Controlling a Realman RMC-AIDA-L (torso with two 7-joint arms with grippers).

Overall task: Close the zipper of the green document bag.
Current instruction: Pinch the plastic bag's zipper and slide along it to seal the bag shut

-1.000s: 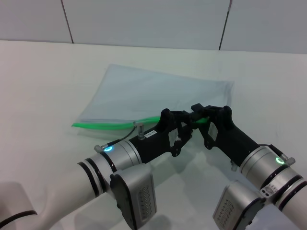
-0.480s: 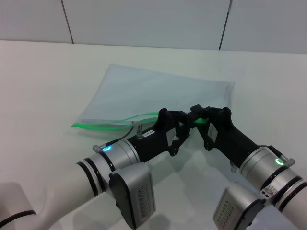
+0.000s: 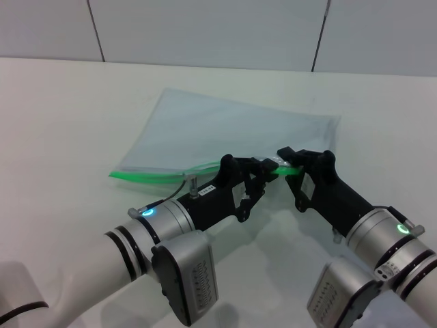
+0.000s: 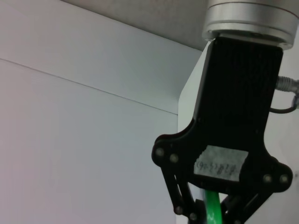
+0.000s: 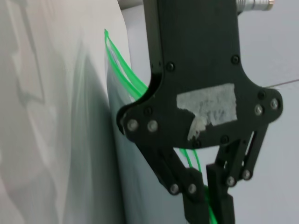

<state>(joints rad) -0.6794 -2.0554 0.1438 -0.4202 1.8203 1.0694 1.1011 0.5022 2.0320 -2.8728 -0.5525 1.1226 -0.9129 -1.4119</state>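
Both the left hand [image 3: 263, 176] and the right hand [image 3: 292, 164] pinch the zipper [image 3: 164, 173]; beyond the left hand it gapes, so most closing remains.

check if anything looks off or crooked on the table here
The green document bag lies skewed across the table. Its zipper is not flat: left of the left gripper the two green strips bow apart, so that stretch looks open. The right gripper is at the same edge.

I see even, bright overhead light on the white desk [image 3: 61, 137], soft shadows under both arms, no glare; both wrist views look slightly soft up close.
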